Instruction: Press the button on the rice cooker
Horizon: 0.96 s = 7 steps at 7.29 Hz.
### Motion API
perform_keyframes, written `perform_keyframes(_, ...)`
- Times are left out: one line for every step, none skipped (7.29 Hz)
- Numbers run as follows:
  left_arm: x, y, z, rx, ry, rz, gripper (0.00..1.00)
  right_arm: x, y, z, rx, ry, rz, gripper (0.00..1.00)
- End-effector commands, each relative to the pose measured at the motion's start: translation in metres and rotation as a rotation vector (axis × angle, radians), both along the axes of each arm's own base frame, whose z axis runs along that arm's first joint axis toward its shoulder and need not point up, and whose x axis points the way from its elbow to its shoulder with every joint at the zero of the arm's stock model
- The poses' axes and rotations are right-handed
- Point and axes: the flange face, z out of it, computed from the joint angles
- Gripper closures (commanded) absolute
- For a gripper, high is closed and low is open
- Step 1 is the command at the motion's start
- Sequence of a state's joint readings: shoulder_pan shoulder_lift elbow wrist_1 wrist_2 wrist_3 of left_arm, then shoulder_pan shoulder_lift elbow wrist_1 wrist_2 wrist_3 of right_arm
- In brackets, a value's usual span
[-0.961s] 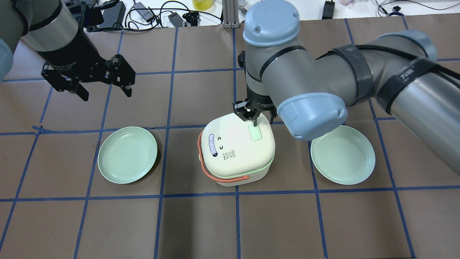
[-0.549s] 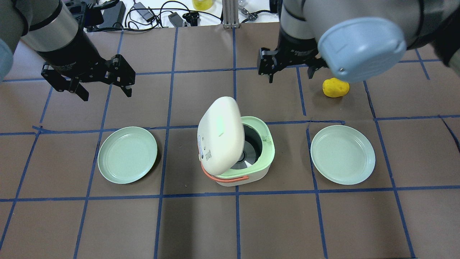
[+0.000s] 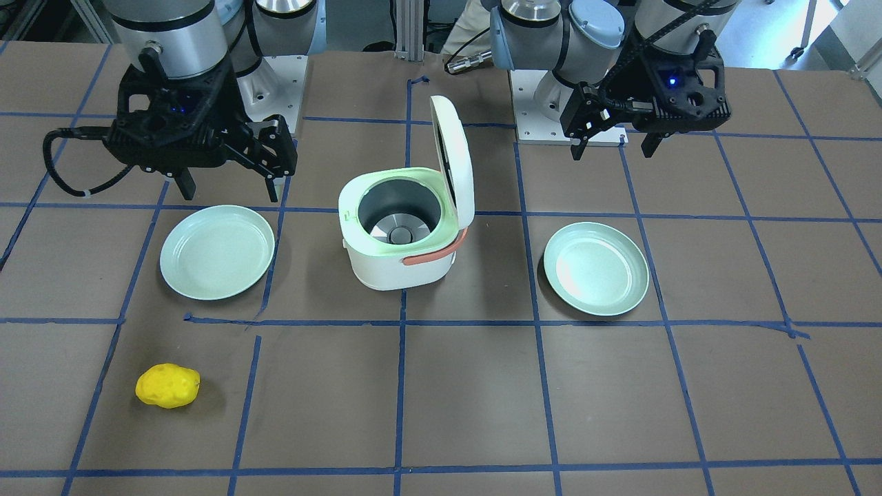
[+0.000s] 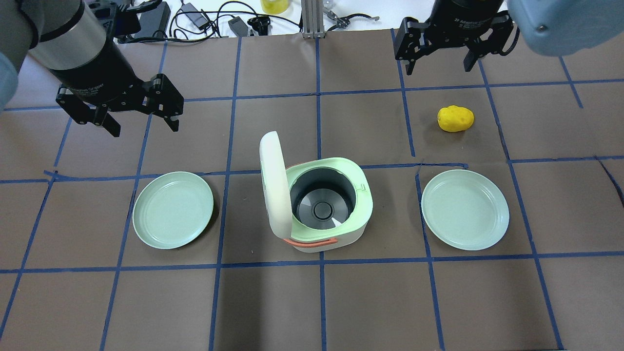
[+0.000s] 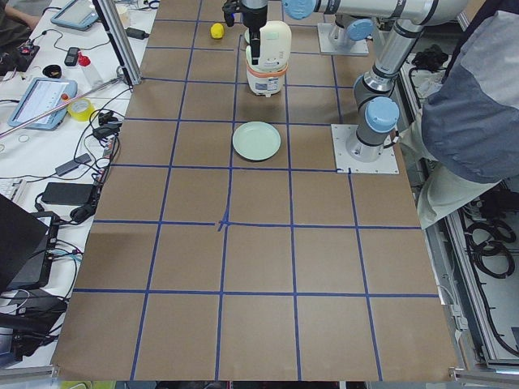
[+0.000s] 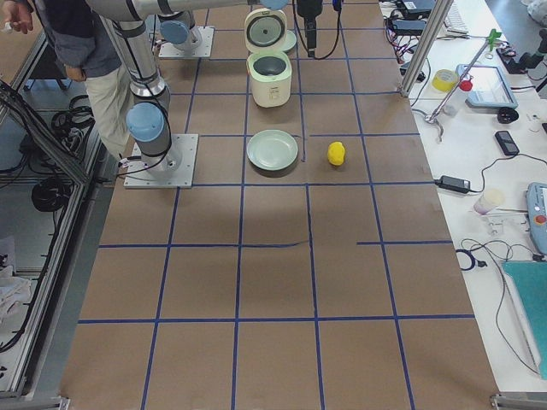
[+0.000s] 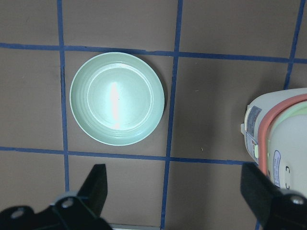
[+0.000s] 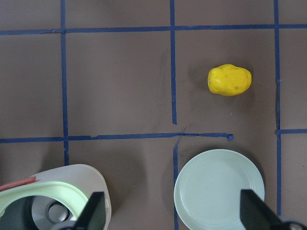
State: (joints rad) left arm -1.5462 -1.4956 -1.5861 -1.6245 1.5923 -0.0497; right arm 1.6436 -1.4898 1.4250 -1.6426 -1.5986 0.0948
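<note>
Rice cooker open (lid apparently upright); left claw and right claw both spread wide.

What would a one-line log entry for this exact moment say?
rice cooker open, empty | lid upright | left gripper open, empty | right gripper open, empty, clear of cooker

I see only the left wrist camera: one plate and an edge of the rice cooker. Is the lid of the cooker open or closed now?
Observer: Open. The lid stands upright at one side of the rice cooker.
Operator: Where is the right gripper?
Observer: The right gripper hangs open above the table beyond the cooker, touching nothing.
Operator: Is anything else on the table?
Observer: A yellow lumpy object lies beyond a second plate, on the robot's right side.
</note>
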Motion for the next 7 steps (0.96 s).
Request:
perform_keyframes(0.000,0.000,0.000,0.000,0.000,-0.001,0.00,-0.010,-0.004,0.003,-0.008,-0.019,-0.018,0.00)
perform_keyframes(0.000,0.000,0.000,0.000,0.000,-0.001,0.00,-0.014,-0.007,0.006,-0.028,-0.023,-0.027,0.00)
perform_keyframes(0.000,0.000,0.000,0.000,0.000,0.001,0.00,-0.016,-0.008,0.007,-0.033,-0.022,-0.030,0.00)
perform_keyframes(0.000,0.000,0.000,0.000,0.000,-0.001,0.00,-0.016,-0.008,0.008,-0.034,-0.022,-0.030,0.00)
perform_keyframes(0.000,0.000,0.000,0.000,0.000,-0.001,0.00,-0.016,-0.007,0.008,-0.033,-0.020,-0.032,0.00)
perform_keyframes(0.000,0.000,0.000,0.000,0.000,0.001,0.00,-0.016,-0.007,0.008,-0.025,-0.019,-0.034,0.00)
perform_keyframes(0.000,0.000,0.000,0.000,0.000,-0.001,0.00,-0.017,0.002,0.013,-0.007,-0.015,-0.034,0.00)
